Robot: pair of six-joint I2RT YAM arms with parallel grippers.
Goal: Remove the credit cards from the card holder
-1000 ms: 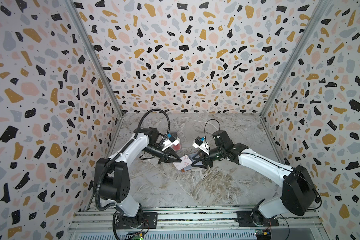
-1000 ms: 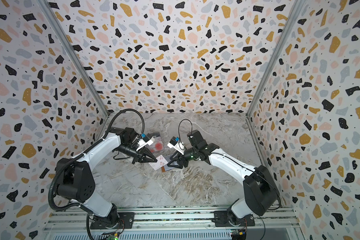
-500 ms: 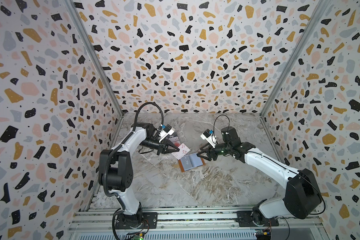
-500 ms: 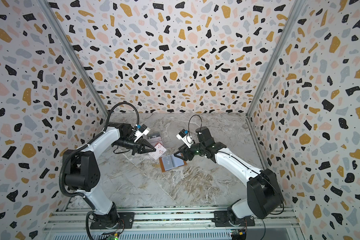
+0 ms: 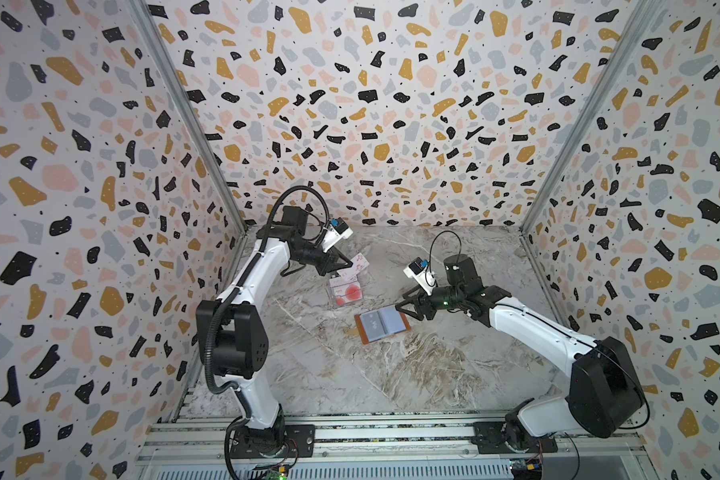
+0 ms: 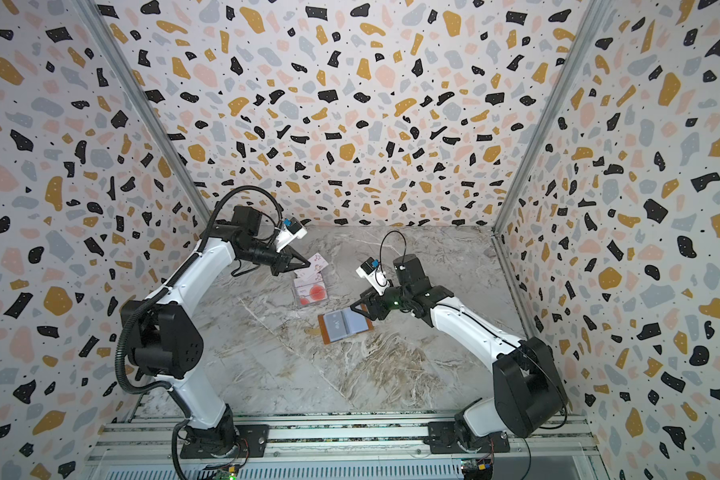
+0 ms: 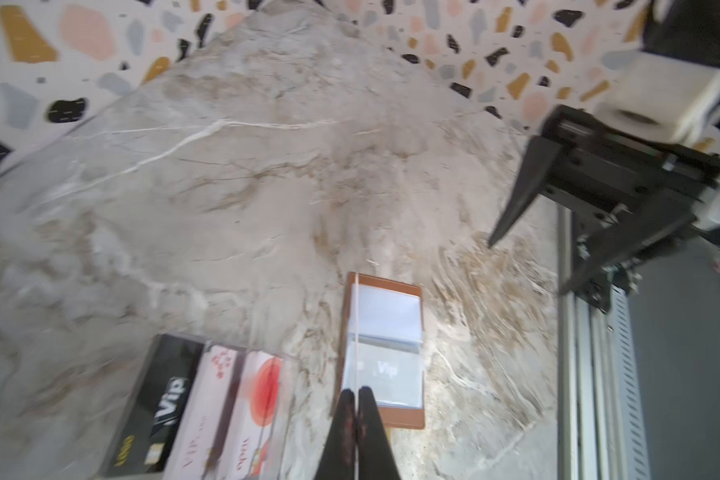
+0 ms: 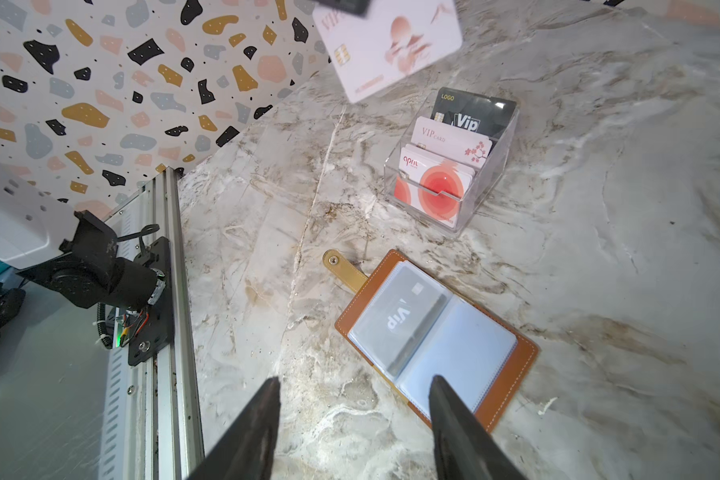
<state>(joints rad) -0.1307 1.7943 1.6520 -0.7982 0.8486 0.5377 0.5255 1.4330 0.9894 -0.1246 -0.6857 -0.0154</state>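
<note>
Left arm (image 5: pixel 260 270) and right arm (image 5: pixel 533 328): white shells, chunky black joints, looping black cables. Right gripper (image 8: pixel 354 380) has skinny black wedge fingers (image 8: pixel 258 424).

Surroundings of the work area. A clear plastic case (image 8: pixel 490 176), open-topped, stands upright on the marble-patterned tabletop (image 5: pixel 350 374). It is just beside the left gripper (image 5: pixel 350 264) and farther from the right gripper (image 5: pixel 400 304). Terrazzo-print walls (image 5: pixel 371 104) (flecked black, ochre, pink and grey) enclose the table beyond and to either side of both grippers. The walls meet at aluminium corner posts (image 5: pixel 192 124). A slotted aluminium rail (image 5: pixel 391 434) runs along the table edge behind both grippers.
</note>
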